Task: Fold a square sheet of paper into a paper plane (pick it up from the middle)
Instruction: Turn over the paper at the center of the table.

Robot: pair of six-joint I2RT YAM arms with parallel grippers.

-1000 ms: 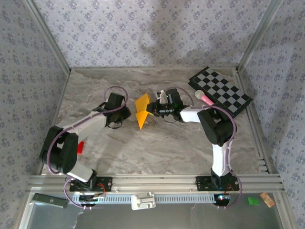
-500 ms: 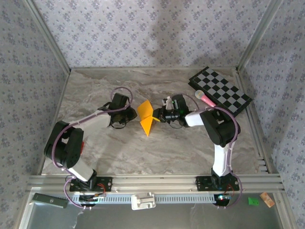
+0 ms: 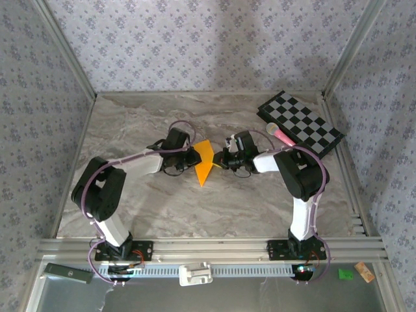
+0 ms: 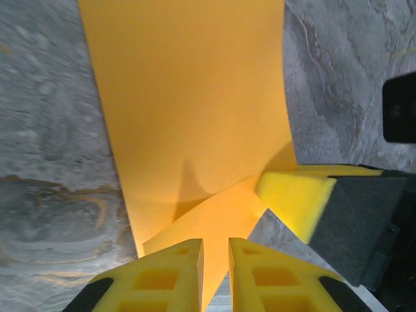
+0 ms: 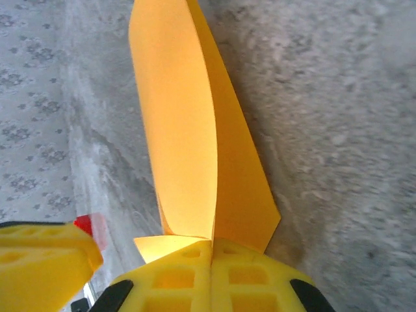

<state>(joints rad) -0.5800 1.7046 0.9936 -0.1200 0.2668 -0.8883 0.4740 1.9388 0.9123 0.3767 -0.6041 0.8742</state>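
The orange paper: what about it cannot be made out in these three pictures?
Top view: the paper is too small to read its creases.
Left wrist view: its far edge is cut off by the top of the picture. Whether the left fingers pinch it or just straddle it is unclear.
Right wrist view: its near corner is hidden between the right fingers. The small red thing at the left is too blurred to identify.

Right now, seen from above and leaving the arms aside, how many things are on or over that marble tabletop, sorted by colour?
Orange-yellow paper: 1
Black-and-white checkered board: 1
Pink-tipped stick: 1
Total: 3
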